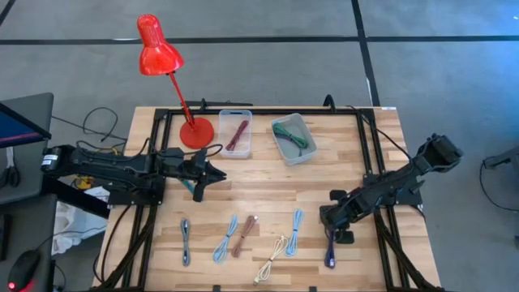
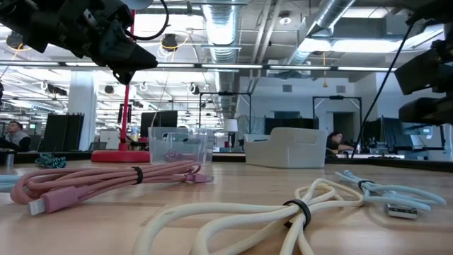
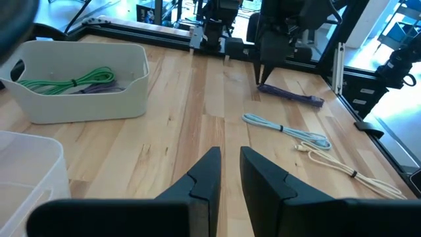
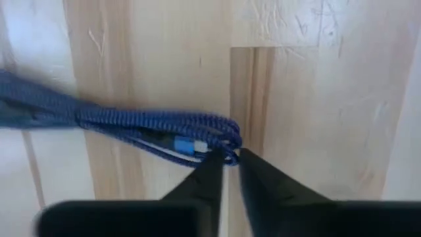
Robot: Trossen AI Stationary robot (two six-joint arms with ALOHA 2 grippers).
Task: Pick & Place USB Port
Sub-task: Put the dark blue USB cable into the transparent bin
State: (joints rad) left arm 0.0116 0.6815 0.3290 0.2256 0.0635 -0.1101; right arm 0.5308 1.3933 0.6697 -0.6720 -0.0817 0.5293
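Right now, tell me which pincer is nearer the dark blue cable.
Right. The right pincer is down at the dark blue cable's looped end, fingers nearly shut around it. The left pincer hovers across the table, near the red lamp's base.

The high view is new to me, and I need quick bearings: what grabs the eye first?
The red desk lamp at the table's far left edge stands out at once. Near it sit a clear bin and a white bin, each holding cables. At the near right, the right tool is down on the end of a dark blue cable, closing on it.
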